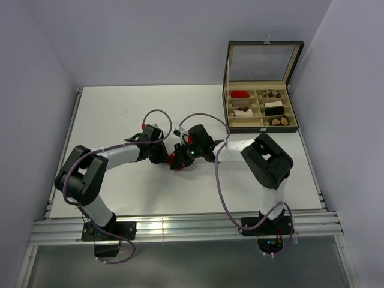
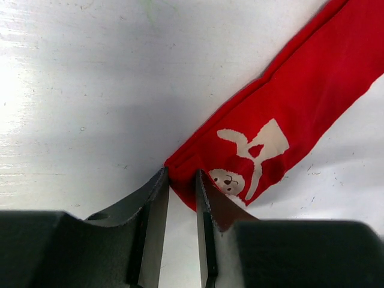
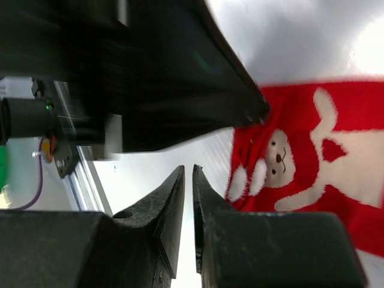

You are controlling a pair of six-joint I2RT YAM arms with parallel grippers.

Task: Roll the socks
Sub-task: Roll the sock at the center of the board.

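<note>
A red sock [image 2: 300, 102] with a white rabbit mark lies flat on the white table, running up to the right in the left wrist view. My left gripper [image 2: 180, 180] is shut on the sock's near end, and red fabric fills the space between its tips. My right gripper [image 3: 187, 174] stands just beside the same end [image 3: 288, 108]. Its jaws are a narrow slit apart with only bare table between them. From above, both grippers meet over the sock [image 1: 175, 161] at mid-table. The left gripper's dark finger [image 3: 180, 72] crosses the top of the right wrist view.
An open compartment box [image 1: 259, 127] stands at the back right with its lid up. It holds rolled bundles, among them a red one [image 1: 240, 94] and brown-patterned ones [image 1: 273, 94]. The table's metal rail [image 1: 180, 228] runs along the near edge.
</note>
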